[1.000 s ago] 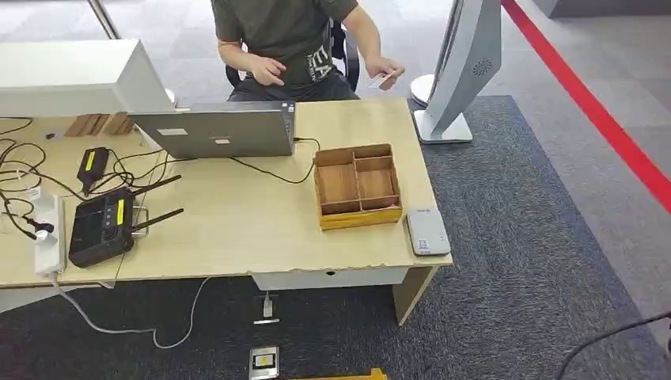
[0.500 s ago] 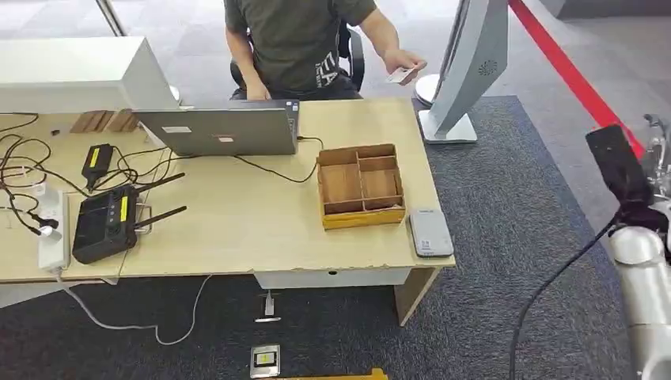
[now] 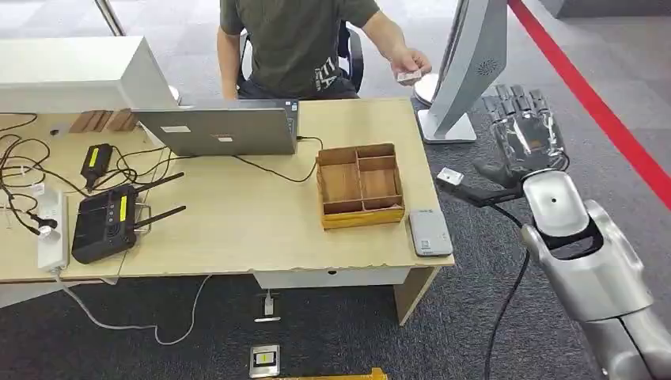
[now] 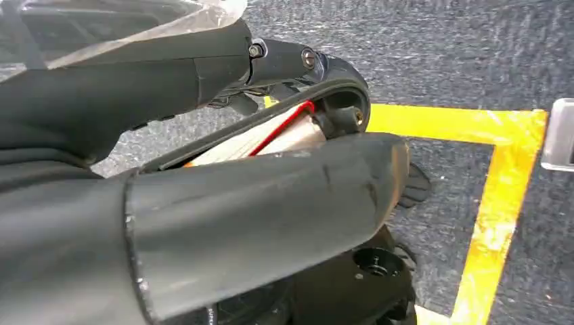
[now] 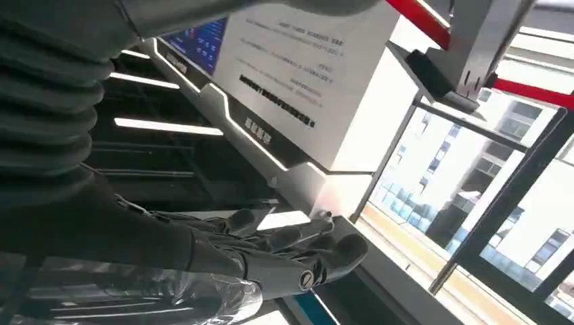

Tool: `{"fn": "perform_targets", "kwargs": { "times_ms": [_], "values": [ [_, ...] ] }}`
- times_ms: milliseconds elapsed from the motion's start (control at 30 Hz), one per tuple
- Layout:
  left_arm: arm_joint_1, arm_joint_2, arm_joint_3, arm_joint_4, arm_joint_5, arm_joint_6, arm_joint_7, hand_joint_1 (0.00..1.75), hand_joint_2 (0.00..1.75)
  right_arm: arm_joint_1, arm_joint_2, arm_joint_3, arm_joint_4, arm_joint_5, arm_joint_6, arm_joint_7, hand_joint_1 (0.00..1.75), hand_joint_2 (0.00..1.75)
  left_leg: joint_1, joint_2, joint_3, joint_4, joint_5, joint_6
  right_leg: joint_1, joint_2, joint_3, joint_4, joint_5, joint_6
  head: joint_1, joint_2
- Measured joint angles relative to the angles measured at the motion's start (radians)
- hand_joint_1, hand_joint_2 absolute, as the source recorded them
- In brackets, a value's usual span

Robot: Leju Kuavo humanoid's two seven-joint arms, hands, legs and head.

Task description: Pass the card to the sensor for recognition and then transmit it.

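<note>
Card (image 3: 409,77) is held out by the person's hand (image 3: 409,62) at upper centre, beside the kiosk stand (image 3: 467,63). Right hand (image 3: 524,134), fingers spread and empty, should be brought palm-down to it. Left hand's state cannot be told.

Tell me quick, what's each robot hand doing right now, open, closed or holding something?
Left hand: cannot be told, too close in its wrist view.
Right hand: open, raised with fingers apart, holding nothing.
</note>
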State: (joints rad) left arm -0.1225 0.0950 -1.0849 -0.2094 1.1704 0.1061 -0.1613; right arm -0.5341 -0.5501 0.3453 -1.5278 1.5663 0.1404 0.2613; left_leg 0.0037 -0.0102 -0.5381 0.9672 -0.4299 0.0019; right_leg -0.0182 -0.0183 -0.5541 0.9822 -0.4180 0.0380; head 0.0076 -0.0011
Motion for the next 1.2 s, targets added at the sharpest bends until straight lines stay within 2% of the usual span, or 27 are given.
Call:
{"fn": "perform_targets", "kwargs": {
  "times_ms": [167,333,433,533,633,767,1200],
  "values": [
    [0.001,0.001,0.0,0.0,0.004,0.002,0.023,0.0,0.0,-0.033,0.023,0.09,0.002,0.006,0.008,0.027,0.0,1.75,0.0,0.001,0.0,0.0,0.0,0.0,0.0,0.0,-0.001,0.0,0.0,-0.001,0.001,0.0],
    [0.001,0.002,0.0,0.0,0.007,0.0,0.025,0.0,0.0,-0.043,0.054,0.117,0.01,-0.031,0.003,0.036,0.0,1.75,0.0,0.001,0.0,0.0,0.0,0.0,0.001,0.0,-0.001,0.0,0.0,-0.001,0.001,0.0],
    [0.0,0.002,0.0,0.0,0.008,-0.001,0.023,0.0,0.0,-0.049,0.1,0.09,0.039,-0.232,-0.023,0.081,0.0,1.75,0.0,0.002,0.0,0.0,0.0,0.0,0.001,0.0,-0.001,0.0,0.001,-0.001,0.0,0.0],
    [0.001,0.002,0.0,0.0,0.005,-0.001,0.023,0.0,0.0,-0.065,0.132,0.056,0.088,-0.521,-0.039,0.153,0.0,1.75,0.0,0.001,0.0,0.0,0.0,-0.001,0.001,0.0,-0.001,0.0,0.001,-0.001,0.001,0.0],
    [0.001,0.002,0.0,0.0,0.004,-0.002,0.021,0.0,0.0,-0.073,0.146,0.037,0.124,-0.661,-0.079,0.186,0.0,1.75,0.0,0.002,0.0,0.0,0.0,-0.001,0.001,0.0,-0.001,0.0,0.001,-0.001,0.0,0.0],
    [0.001,0.002,0.0,0.0,0.004,-0.002,0.018,0.0,0.0,-0.088,0.149,0.03,0.165,-0.697,-0.127,0.198,0.0,1.75,0.0,0.002,0.0,0.0,0.0,-0.001,0.001,0.0,-0.002,0.0,0.001,-0.001,0.001,0.0],
    [0.001,0.003,0.0,0.0,-0.006,-0.001,0.028,0.0,0.0,-0.13,0.148,0.044,0.238,-0.686,-0.177,0.193,0.0,1.75,0.0,0.002,0.0,0.0,0.001,-0.001,0.001,0.0,-0.002,0.0,0.001,-0.001,0.001,0.0]
  ]
}}
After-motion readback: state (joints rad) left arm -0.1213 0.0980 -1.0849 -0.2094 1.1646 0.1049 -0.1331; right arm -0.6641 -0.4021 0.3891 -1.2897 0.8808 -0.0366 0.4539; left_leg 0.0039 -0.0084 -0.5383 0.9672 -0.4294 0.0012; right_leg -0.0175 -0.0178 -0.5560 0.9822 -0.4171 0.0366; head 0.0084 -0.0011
